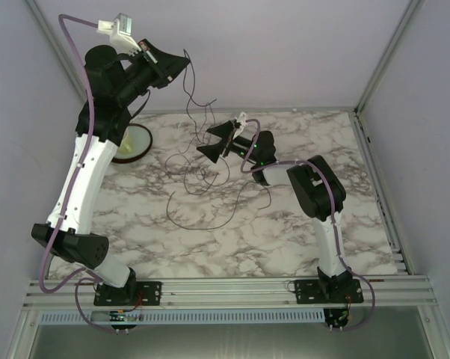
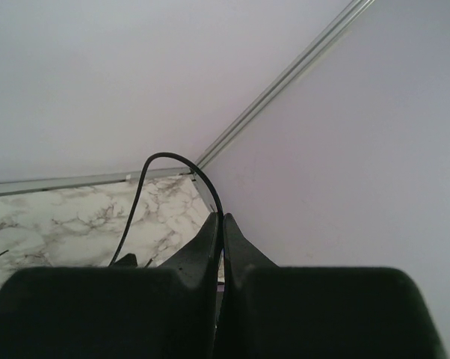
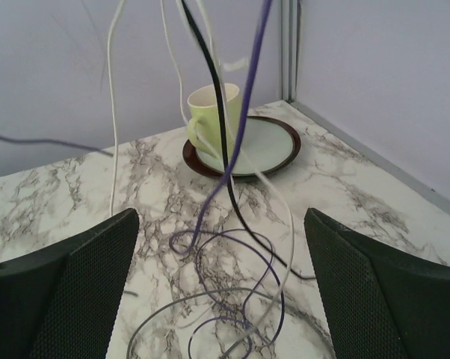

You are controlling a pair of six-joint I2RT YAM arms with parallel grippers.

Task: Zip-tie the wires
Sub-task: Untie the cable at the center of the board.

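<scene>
The wires (image 1: 182, 221) are thin strands that hang from my raised left gripper (image 1: 186, 60) and end in loose loops on the marble table (image 1: 300, 239). The left wrist view has my left gripper (image 2: 221, 219) shut on a black wire (image 2: 161, 155) that arcs out of its tips. Lower down, my right gripper (image 1: 211, 142) stands open beside the hanging strands. Seen from the right wrist, purple, black and white wires (image 3: 223, 149) hang in front of the right gripper (image 3: 221, 221), between its spread fingers (image 3: 83, 277). More wire loops (image 3: 240, 307) lie on the table below, untouched.
A pale green cup (image 3: 208, 112) stands on a brown-rimmed saucer (image 3: 273, 142) at the back left of the table (image 3: 53, 202). My left arm partly hides that saucer (image 1: 135, 146) from above. Enclosure walls and metal rails (image 1: 378, 187) border the table.
</scene>
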